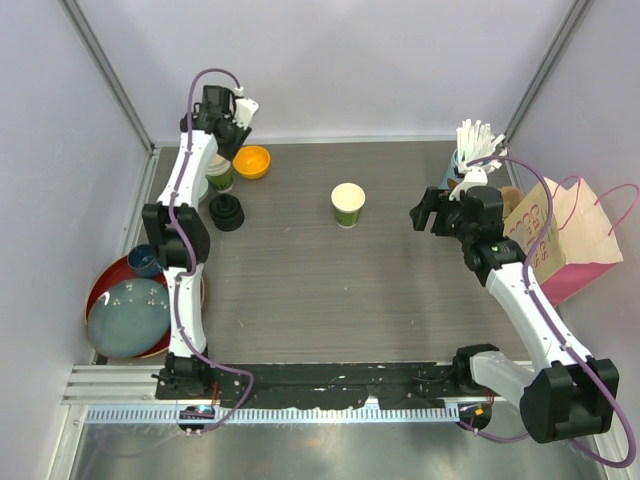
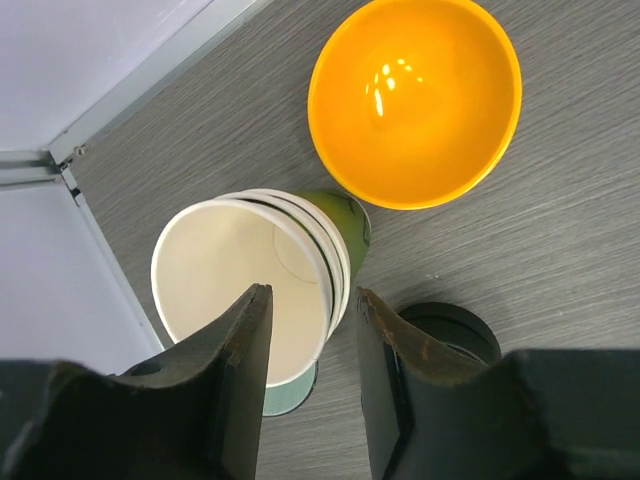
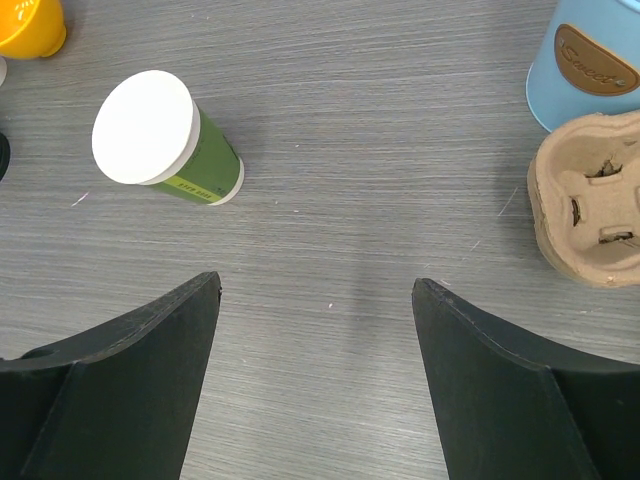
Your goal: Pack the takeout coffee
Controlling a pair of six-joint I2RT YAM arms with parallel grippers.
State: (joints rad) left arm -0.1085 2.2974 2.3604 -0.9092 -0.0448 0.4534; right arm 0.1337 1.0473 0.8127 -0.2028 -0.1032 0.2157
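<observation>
One dark-green paper cup (image 1: 348, 204), white inside and without a lid, stands upright mid-table; it also shows in the right wrist view (image 3: 165, 138). A nested stack of the same cups (image 1: 220, 176) stands at the far left. My left gripper (image 1: 222, 152) hangs over it. In the left wrist view the left gripper (image 2: 312, 322) is open, with one finger over the top cup's inside (image 2: 235, 270) and one outside its rim. A stack of black lids (image 1: 227, 212) sits beside it (image 2: 452, 330). My right gripper (image 1: 428, 212) is open and empty (image 3: 317, 290), right of the single cup.
An orange bowl (image 1: 251, 161) sits next to the cup stack. A light-blue cup of white straws (image 1: 470, 158), a cardboard cup carrier (image 3: 590, 205) and a pink paper bag (image 1: 560, 238) stand at the right. A red tray holding a blue plate (image 1: 125, 315) lies at the near left.
</observation>
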